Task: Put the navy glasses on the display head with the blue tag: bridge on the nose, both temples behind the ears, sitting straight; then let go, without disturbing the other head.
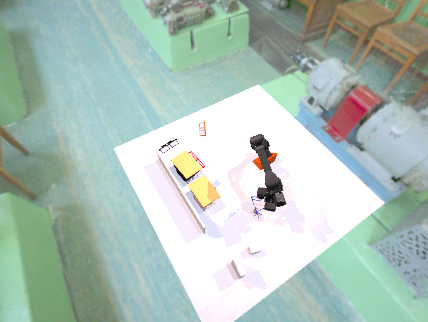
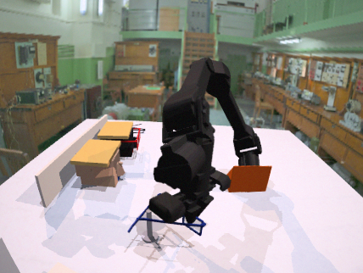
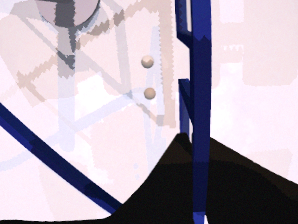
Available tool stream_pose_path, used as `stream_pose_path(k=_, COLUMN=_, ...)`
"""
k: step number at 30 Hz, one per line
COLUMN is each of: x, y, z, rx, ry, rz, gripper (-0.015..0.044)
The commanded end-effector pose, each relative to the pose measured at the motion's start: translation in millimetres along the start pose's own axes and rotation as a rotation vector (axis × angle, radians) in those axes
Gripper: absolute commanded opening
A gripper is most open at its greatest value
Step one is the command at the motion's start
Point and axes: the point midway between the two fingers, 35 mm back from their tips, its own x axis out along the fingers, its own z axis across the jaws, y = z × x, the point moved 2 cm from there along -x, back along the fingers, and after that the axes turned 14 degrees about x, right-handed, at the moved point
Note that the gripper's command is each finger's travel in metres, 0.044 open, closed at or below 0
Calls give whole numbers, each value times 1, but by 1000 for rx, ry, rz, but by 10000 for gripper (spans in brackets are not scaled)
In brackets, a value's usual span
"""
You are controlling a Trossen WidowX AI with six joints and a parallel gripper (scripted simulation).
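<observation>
Exterior view: on the white table (image 1: 300,190) (image 2: 293,169), a pale upright board (image 2: 68,163) stands at nine o'clock; at six, the gripper (image 2: 187,216) clasps the navy glasses (image 1: 256,206) (image 2: 165,221) (image 3: 201,100) aloft beside a grey post (image 2: 149,226); wooden benches (image 2: 305,106) line the room toward two.

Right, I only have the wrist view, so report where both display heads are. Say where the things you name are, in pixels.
Observer: Both yellow-topped heads (image 1: 204,190) (image 2: 97,174) stand beside the long pale board (image 1: 180,192) (image 2: 69,163).
Operator: Tell me whether either wears anything.
Observer: Red glasses (image 1: 199,159) (image 2: 138,137) sit at the face of the one farther off in the exterior view.
Operator: And anything by the arm's base?
Observer: An orange block (image 1: 258,163) (image 2: 250,180).
</observation>
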Motion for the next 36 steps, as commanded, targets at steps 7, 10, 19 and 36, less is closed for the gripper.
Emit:
stream_pose_path(k=7, x=1, y=8, z=-8, rx=-2, ry=7, rz=3, gripper=0)
stream_pose_path(k=10, x=1, y=11, z=-10, rx=-2, ry=7, rz=3, gripper=0)
stream_pose_path(k=19, x=1, y=18, z=-14, rx=-2, ry=7, rz=3, gripper=0)
stream_pose_path(k=36, x=1, y=24, z=-16, rx=-2, ry=7, rz=4, gripper=0)
